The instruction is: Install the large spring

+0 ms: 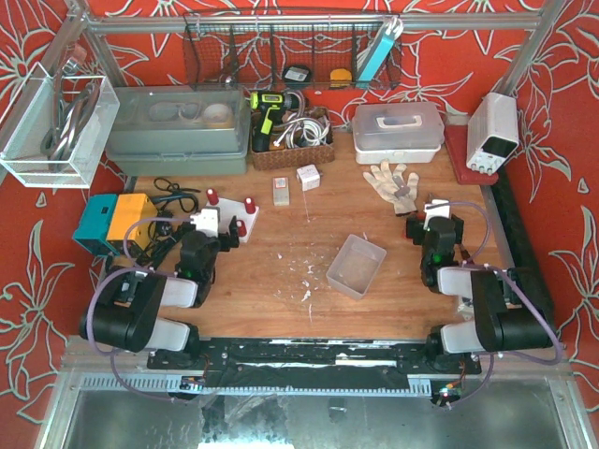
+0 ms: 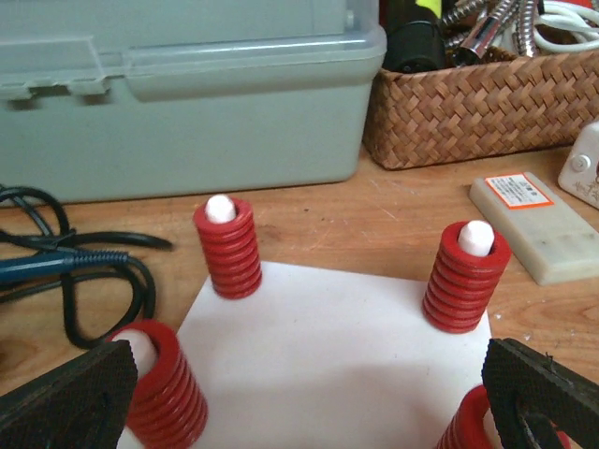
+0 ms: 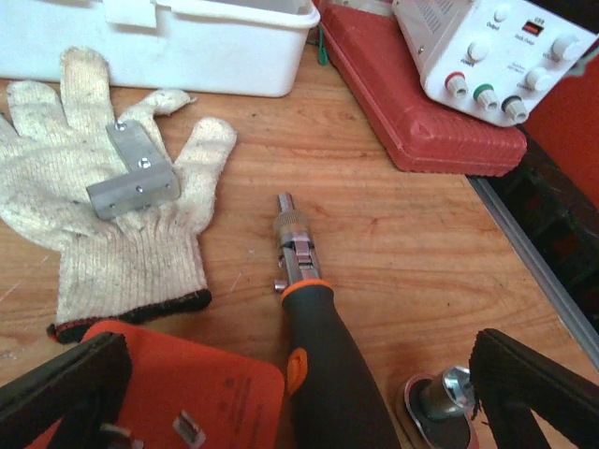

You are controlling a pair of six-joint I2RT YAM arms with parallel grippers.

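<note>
A white base plate point(image 2: 328, 346) carries four white posts, each with a large red spring on it: far left point(image 2: 228, 248), far right point(image 2: 465, 278), near left point(image 2: 164, 388) and near right point(image 2: 468, 426), the last partly cut off. My left gripper point(image 2: 304, 412) is open and empty, its fingers point(image 2: 65, 402) on either side of the plate's near edge. In the top view it point(image 1: 208, 238) sits just before the plate point(image 1: 223, 223). My right gripper point(image 3: 299, 402) is open and empty over a black-and-orange screwdriver point(image 3: 323, 346) at the right point(image 1: 435, 229).
A grey toolbox point(image 2: 187, 84), a wicker basket point(image 2: 477, 112), black cables point(image 2: 75, 267) and a small white block point(image 2: 538, 220) ring the plate. A clear tray point(image 1: 356, 266) lies mid-table. A glove point(image 3: 103, 215) with a metal bracket, a red case point(image 3: 412, 103) and a power supply point(image 3: 496, 47) are at the right.
</note>
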